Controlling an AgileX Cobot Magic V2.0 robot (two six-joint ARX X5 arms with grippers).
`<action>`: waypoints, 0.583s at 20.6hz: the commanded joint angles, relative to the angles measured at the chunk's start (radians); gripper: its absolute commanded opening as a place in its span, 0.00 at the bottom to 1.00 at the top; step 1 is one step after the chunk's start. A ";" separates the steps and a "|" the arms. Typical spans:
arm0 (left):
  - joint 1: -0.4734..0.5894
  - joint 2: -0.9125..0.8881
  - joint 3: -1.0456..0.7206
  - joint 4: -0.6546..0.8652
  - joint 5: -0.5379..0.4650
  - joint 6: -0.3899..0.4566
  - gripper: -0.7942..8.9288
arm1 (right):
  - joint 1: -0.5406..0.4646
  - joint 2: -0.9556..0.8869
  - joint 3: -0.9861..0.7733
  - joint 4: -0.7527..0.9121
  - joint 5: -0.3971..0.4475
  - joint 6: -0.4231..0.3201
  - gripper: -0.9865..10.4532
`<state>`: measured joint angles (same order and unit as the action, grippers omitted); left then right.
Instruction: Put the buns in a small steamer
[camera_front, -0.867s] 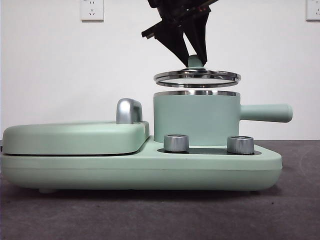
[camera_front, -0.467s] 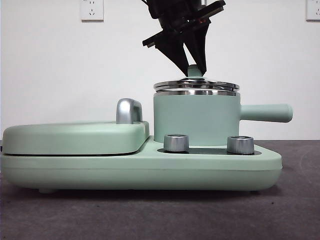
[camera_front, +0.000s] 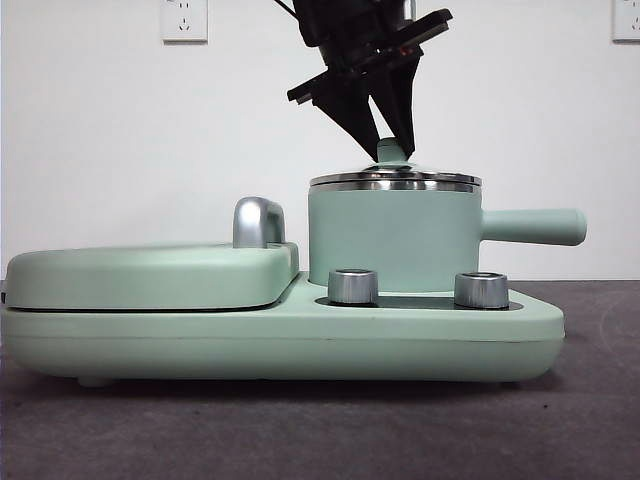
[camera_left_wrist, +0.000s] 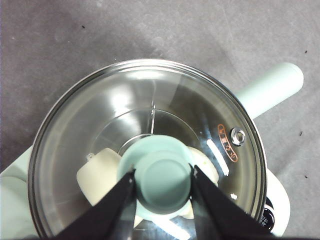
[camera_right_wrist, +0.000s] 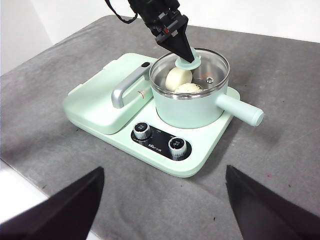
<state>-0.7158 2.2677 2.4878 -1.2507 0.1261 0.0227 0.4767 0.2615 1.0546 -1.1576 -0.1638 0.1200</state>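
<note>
Both buns (camera_right_wrist: 183, 82) lie inside the small steamer (camera_front: 392, 240), and its lid (camera_front: 395, 180), raised a second ago, now sits on the rim. The left gripper (camera_left_wrist: 163, 186) fingers still clamp the knob (camera_left_wrist: 162, 177), so only release remains; the right gripper (camera_right_wrist: 162, 197) waits wide above the counter (camera_right_wrist: 280, 150).

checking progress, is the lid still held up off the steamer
No, the lid sits flat on the small steamer rim with no gap, the left gripper clamped on its knob.

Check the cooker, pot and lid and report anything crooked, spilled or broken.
Nothing stands out. The glass lid sits level on the small steamer, with both buns inside under the glass. The left hand grips the lid's knob. The right hand waits open, away from the cooker.
</note>
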 joint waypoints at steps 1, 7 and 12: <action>-0.016 0.056 0.027 -0.026 -0.066 0.020 0.09 | 0.005 0.002 0.008 0.012 -0.001 0.004 0.42; -0.022 0.055 0.032 -0.037 -0.074 -0.035 0.40 | 0.005 0.002 0.008 0.012 -0.001 0.004 0.42; -0.018 0.005 0.102 -0.062 -0.066 -0.070 0.70 | 0.005 0.002 0.008 0.011 -0.001 0.003 0.42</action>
<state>-0.7292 2.2784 2.5492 -1.3136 0.0582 -0.0299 0.4767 0.2615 1.0546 -1.1580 -0.1638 0.1200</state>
